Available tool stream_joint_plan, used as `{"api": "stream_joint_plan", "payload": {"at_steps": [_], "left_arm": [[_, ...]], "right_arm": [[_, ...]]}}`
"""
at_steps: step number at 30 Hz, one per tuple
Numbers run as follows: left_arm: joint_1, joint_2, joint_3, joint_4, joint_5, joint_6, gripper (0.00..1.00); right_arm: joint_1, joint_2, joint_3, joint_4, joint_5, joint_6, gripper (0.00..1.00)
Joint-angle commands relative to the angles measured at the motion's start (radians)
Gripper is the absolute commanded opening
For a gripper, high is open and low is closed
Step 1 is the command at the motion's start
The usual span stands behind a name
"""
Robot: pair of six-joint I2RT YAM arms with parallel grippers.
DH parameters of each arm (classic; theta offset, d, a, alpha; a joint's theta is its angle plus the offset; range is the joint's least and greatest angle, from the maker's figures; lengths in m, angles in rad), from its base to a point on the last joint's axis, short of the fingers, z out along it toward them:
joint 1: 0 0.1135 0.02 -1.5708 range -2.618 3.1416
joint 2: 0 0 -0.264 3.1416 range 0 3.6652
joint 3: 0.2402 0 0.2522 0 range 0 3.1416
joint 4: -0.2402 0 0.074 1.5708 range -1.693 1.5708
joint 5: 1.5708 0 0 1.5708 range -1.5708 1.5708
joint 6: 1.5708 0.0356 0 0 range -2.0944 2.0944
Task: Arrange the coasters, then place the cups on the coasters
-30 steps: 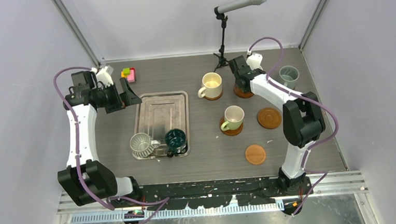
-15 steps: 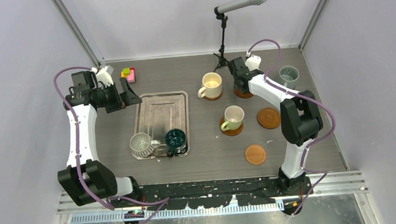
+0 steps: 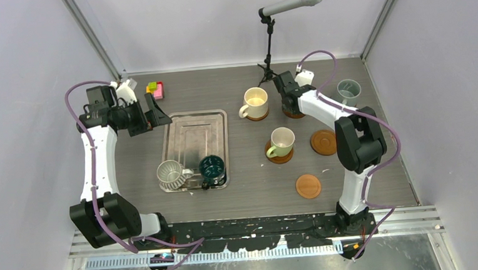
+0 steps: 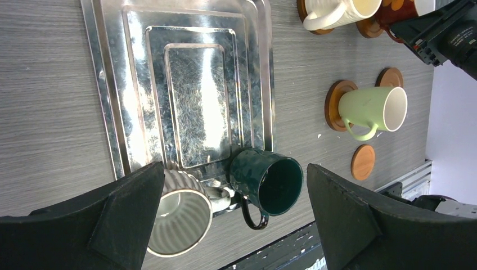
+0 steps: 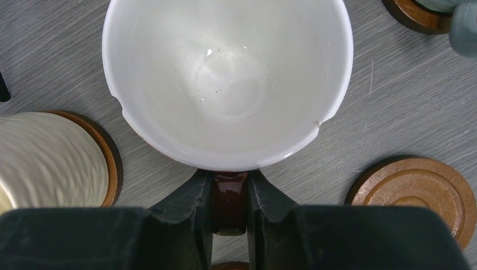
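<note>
- While your right gripper [image 5: 229, 188] clamps both fingers on the handle of the dark red-brown cup [image 5: 228, 79], the cup's white bowl sits straight ahead of the fingertips.
- Under that hand lies a grey wood-grain table [image 3: 251, 172], with pale lilac walls at the back and both sides. A microphone [image 3: 291, 3] on a tripod stands near the hand.
- Just left of the fingers you have the cream cup [image 5: 50, 163] on its coaster, cropped by the frame edge. Just right of them lies a bare coaster [image 5: 416, 194].
- Ahead and to the right, only a corner of the grey-blue cup [image 5: 464, 28] shows.
- Your left gripper [image 4: 233, 219] hangs wide open and holds nothing, above the steel tray [image 4: 185, 84]. The dark teal cup [image 4: 270, 183] shows between its fingers, and one finger half hides the ribbed silver-grey cup [image 4: 183, 216].
- From above, the arm covers most of the held cup, so you cannot tell whether the cup rests on the disc beneath or hangs clear of it.
</note>
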Motion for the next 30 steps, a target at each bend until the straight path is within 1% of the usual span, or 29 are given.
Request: {"api": "stream_joint_plan", "payload": {"at_steps": [1,4,10,12,14,22,30], "left_arm": [[0.008,-0.006,0.0,0.04,0.031,-0.006,1.0],[0.008,-0.004,0.004,0.038,0.036,-0.006,1.0],[0.008,-0.009,0.006,0.034,0.034,-0.002,1.0],[0.008,-0.009,0.006,0.033,0.032,0.0,1.0],[0.008,-0.009,0.008,0.032,0.032,0.0,1.0],[0.008,-0.011,0.009,0.032,0.036,0.001,1.0],[0.009,-0.01,0.016,0.027,0.039,-0.001,1.0]], "right_arm": [[0.008,-0.018,0.045,0.062,0.057,0.028,0.11],[0.011,-0.012,0.041,0.061,0.054,0.028,0.15],[0.017,-0.012,0.011,0.106,0.055,0.008,0.17],[0.016,-0.009,0.011,0.097,0.054,0.012,0.2],[0.019,-0.008,0.006,0.096,0.055,0.011,0.26],[0.026,-0.017,-0.043,0.139,0.083,-0.015,0.26],[0.026,-0.017,-0.052,0.135,0.088,-0.008,0.27]]}}
